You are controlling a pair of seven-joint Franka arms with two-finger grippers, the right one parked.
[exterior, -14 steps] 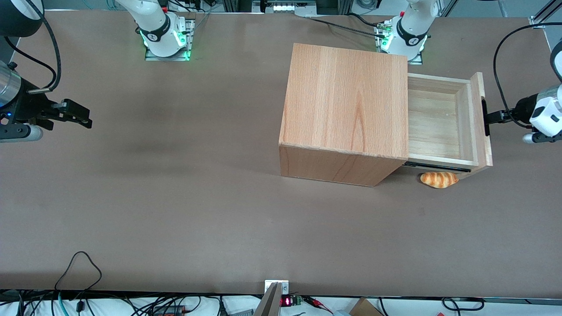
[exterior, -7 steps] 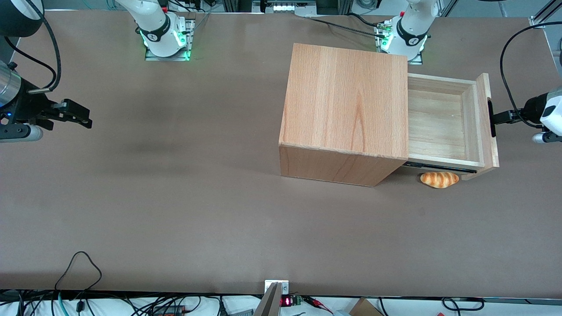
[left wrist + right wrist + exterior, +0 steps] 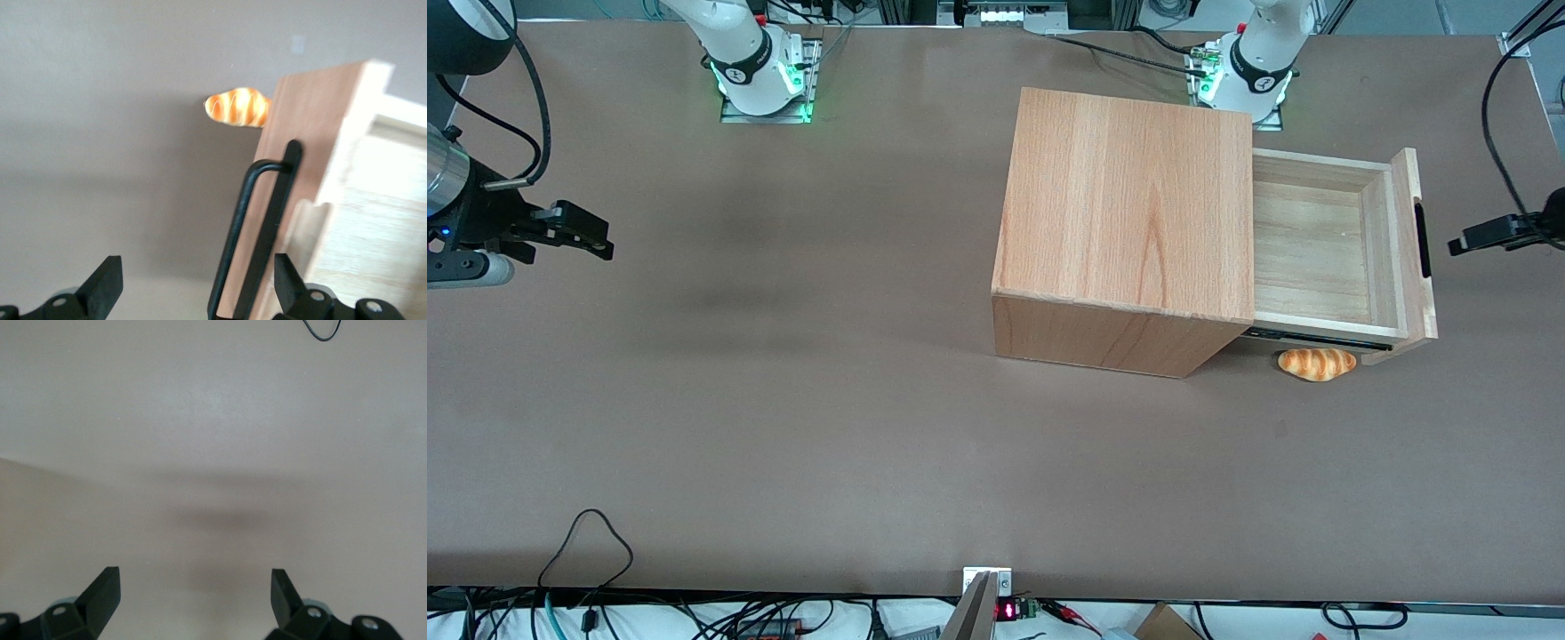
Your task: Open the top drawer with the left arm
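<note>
The top drawer (image 3: pixel 1316 253), a shallow pale-wood tray, stands pulled out of the reddish-wood cabinet (image 3: pixel 1129 204), and its inside shows nothing in it. Its front panel (image 3: pixel 1408 182) carries a slim black bar handle (image 3: pixel 1422 240). My left gripper (image 3: pixel 1460 244) is open and empty. It hovers in front of the drawer, a short gap clear of the handle and level with its middle. In the left wrist view the handle (image 3: pixel 257 227) and the front panel (image 3: pixel 303 120) show close ahead of the spread gripper (image 3: pixel 197 277), not touching it.
A small striped bread roll (image 3: pixel 1316 364) lies on the brown table just under the open drawer's nearer side rail; it also shows in the left wrist view (image 3: pixel 237 107). The arm bases stand at the table's back edge, one right by the cabinet (image 3: pixel 1249 76).
The gripper pulled the drawer a little farther out, then let go of the handle and drew back from the front panel. The drawer now stays still.
</note>
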